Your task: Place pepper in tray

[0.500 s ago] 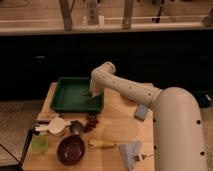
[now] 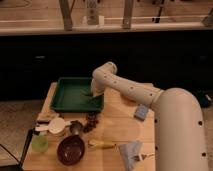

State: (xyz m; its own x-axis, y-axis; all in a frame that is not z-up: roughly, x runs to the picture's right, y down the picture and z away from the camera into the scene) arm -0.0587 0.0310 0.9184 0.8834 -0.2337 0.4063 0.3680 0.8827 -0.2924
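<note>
The dark green tray (image 2: 65, 100) lies at the back left of the wooden table. My white arm reaches from the right, and my gripper (image 2: 93, 92) hangs low over the tray's right part. A small dark slender shape (image 2: 86, 93) shows at the gripper's tip inside the tray. It looks like the pepper, but I cannot tell whether it is held or lying on the tray floor.
In front of the tray are a dark cluster (image 2: 91, 120), a small metal cup (image 2: 76, 127) and a white round item (image 2: 56, 125). A brown bowl (image 2: 71, 149), a green cup (image 2: 39, 144), a yellowish elongated item (image 2: 102, 145), a grey cloth (image 2: 131, 150) and a blue-grey block (image 2: 141, 111) are also there.
</note>
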